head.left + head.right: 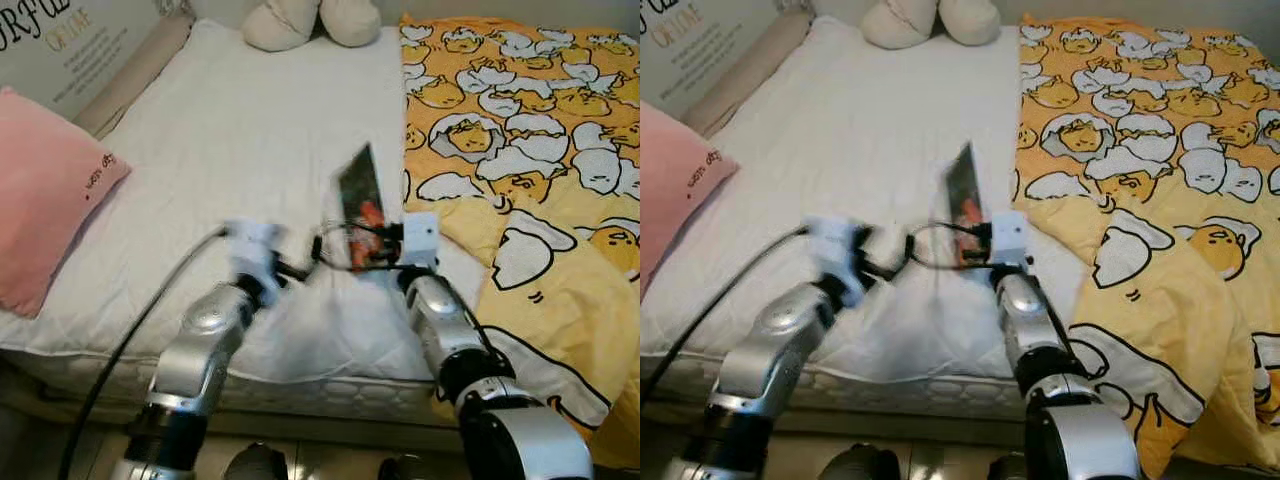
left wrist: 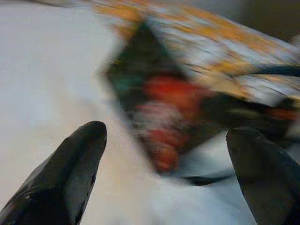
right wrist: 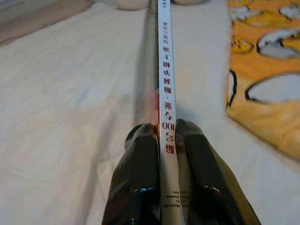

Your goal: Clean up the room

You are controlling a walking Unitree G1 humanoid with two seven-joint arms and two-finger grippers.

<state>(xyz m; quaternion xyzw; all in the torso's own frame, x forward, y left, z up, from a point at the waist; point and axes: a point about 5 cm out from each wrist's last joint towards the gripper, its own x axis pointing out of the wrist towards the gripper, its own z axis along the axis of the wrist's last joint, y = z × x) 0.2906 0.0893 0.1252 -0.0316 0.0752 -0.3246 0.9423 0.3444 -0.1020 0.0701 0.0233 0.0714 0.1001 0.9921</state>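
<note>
Eye views: a book (image 1: pixel 358 205) is held upright above the white mattress (image 1: pixel 230 150), near its front edge, just beside the yellow duvet (image 1: pixel 540 130) covering the right side. The right gripper (image 1: pixel 372 262) is seen at the book's lower end; the left gripper (image 1: pixel 295 268) is blurred, close beside it. A pink pillow (image 1: pixel 45 195) lies at the left edge, a plush toy (image 1: pixel 310 20) at the far edge

Left wrist: fingers (image 2: pixel 70 173) are spread apart, the book's cover blurred beyond them

Right wrist: the book's white spine (image 3: pixel 166 93) is pinched between the two fingers (image 3: pixel 138 183), pressed against both sides
</note>
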